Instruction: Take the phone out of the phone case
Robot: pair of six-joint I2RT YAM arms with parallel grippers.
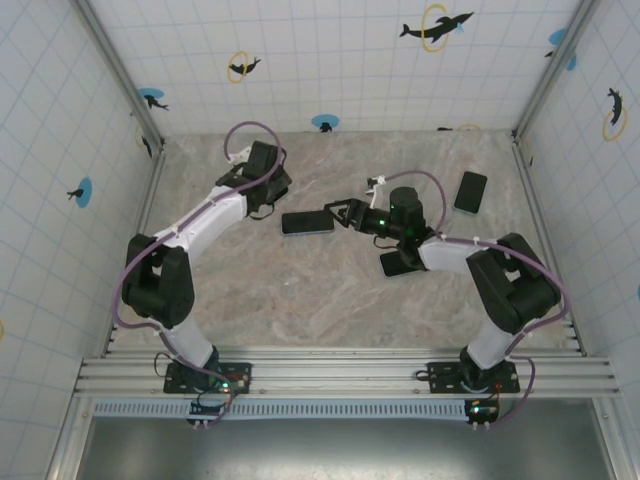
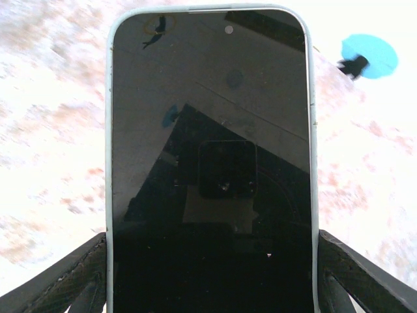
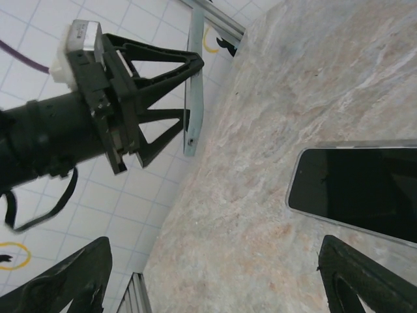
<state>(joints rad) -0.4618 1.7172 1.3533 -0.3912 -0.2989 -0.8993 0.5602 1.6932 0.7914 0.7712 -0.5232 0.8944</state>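
Observation:
The phone [image 2: 208,163] has a dark screen and sits in a pale blue phone case [image 2: 109,163]. My left gripper [image 2: 212,280] is shut on the case's two long sides, and the far end sticks out over the marble table. From above, the phone [image 1: 307,222] is in the left gripper [image 1: 275,208], behind and left of another phone that lies near mid-table. My right gripper [image 1: 338,214] is just off that other phone's right end. In the right wrist view the case [image 3: 194,85] shows edge-on in the left fingers [image 3: 163,65], above the table. The right gripper [image 3: 212,287] is open with nothing between its fingers.
A bare dark phone with a silver rim [image 3: 355,189] lies flat on the table by the right gripper. One dark phone [image 1: 400,264] lies partly under the right forearm and another [image 1: 470,191] at the back right. Tiled walls enclose the table on three sides.

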